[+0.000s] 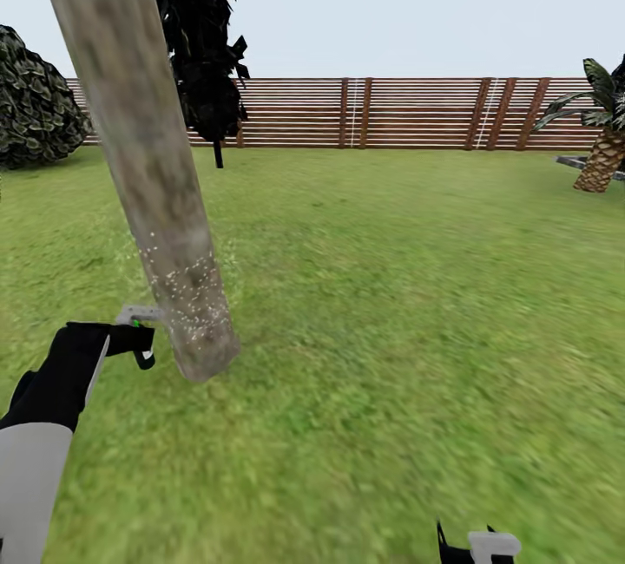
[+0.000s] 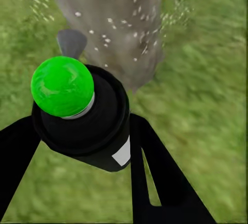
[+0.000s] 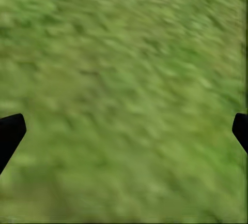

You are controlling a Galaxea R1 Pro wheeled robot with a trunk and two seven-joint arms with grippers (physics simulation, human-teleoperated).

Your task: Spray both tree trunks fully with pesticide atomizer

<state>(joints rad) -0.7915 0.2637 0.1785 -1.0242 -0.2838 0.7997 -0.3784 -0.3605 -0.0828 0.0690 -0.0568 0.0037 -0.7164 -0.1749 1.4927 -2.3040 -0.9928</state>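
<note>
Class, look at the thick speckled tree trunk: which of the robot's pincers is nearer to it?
Left. The left pincer, holding the atomizer, sits right beside the trunk base; the right pincer hangs over open grass, well away.

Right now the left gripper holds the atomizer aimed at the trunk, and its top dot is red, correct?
Not quite. The dot on the pesticide atomizer is green, not red, as the left wrist view shows. The rest stands: the left gripper holds it aimed at the speckled tree trunk.
</note>
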